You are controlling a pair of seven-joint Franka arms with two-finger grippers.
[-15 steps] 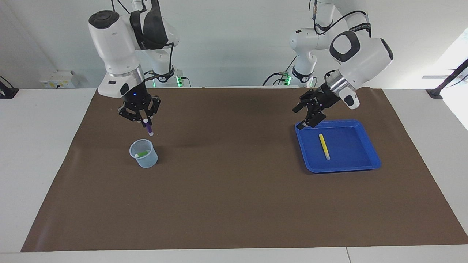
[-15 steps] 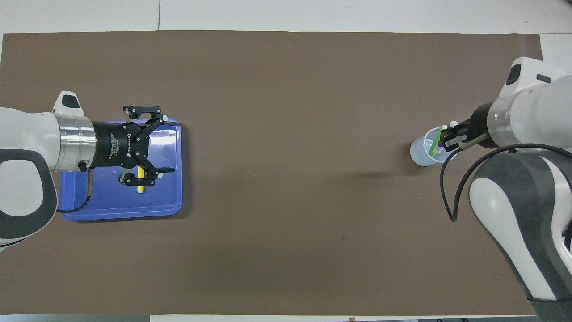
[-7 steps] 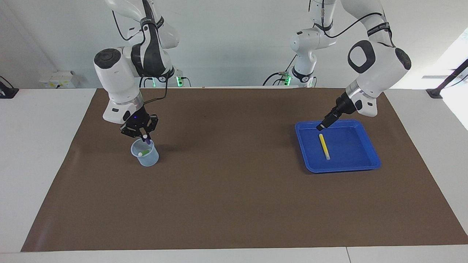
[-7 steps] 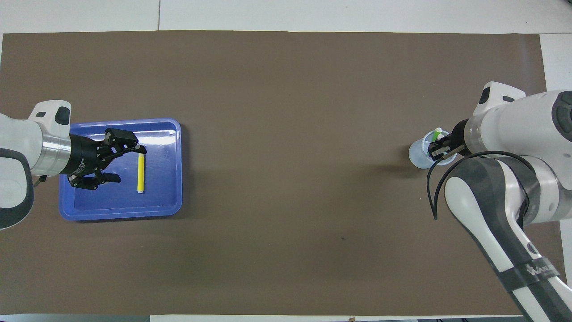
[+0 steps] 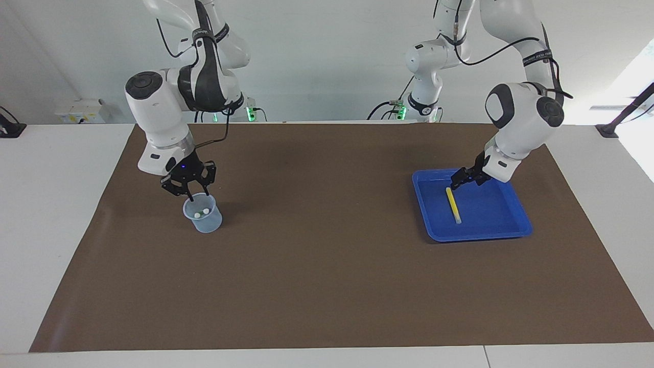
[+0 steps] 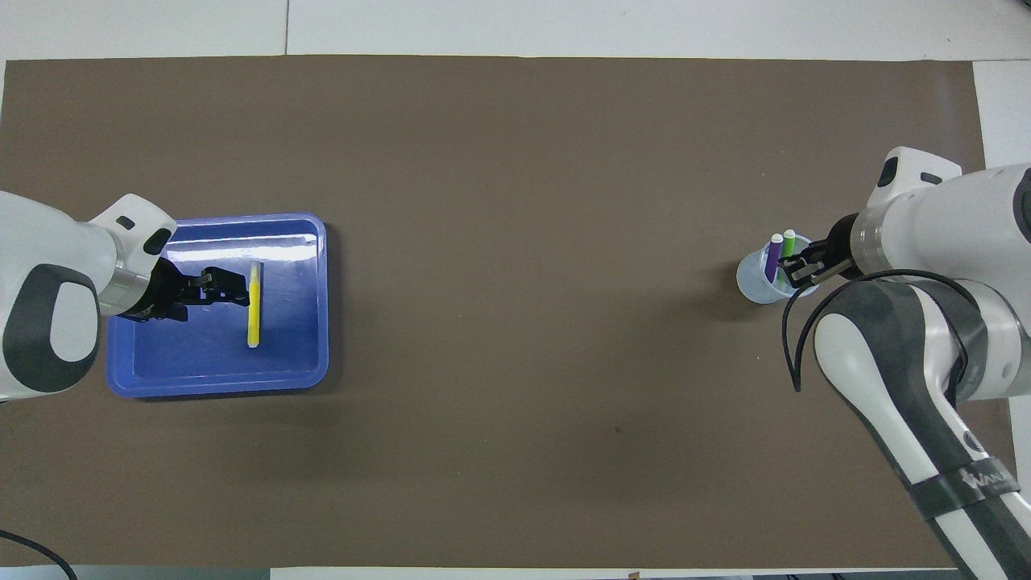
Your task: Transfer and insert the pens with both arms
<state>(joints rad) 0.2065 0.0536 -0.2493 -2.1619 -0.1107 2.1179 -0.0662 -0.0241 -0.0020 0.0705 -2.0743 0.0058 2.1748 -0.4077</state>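
Observation:
A clear plastic cup [image 5: 207, 224] stands on the brown mat toward the right arm's end. The purple pen [image 6: 773, 256] and the green pen [image 6: 787, 243] stand in it, pale tips up. My right gripper [image 5: 190, 193] is open and empty just above the cup's rim; it also shows in the overhead view [image 6: 793, 270]. The yellow pen [image 5: 452, 205] lies in the blue tray [image 5: 477, 236] toward the left arm's end. My left gripper [image 5: 458, 182] is above the tray, open, near the pen; it also shows in the overhead view [image 6: 242, 288].
The brown mat [image 5: 327, 276] covers most of the white table. My two white arms with green-lit bases [image 5: 424, 66] stand at the robots' edge of the table. A small white box [image 5: 82, 110] sits beyond the robots' edge of the table, at the right arm's end.
My right gripper lowered the purple pen into the cup and let it go. My left gripper turned and came down toward the yellow pen.

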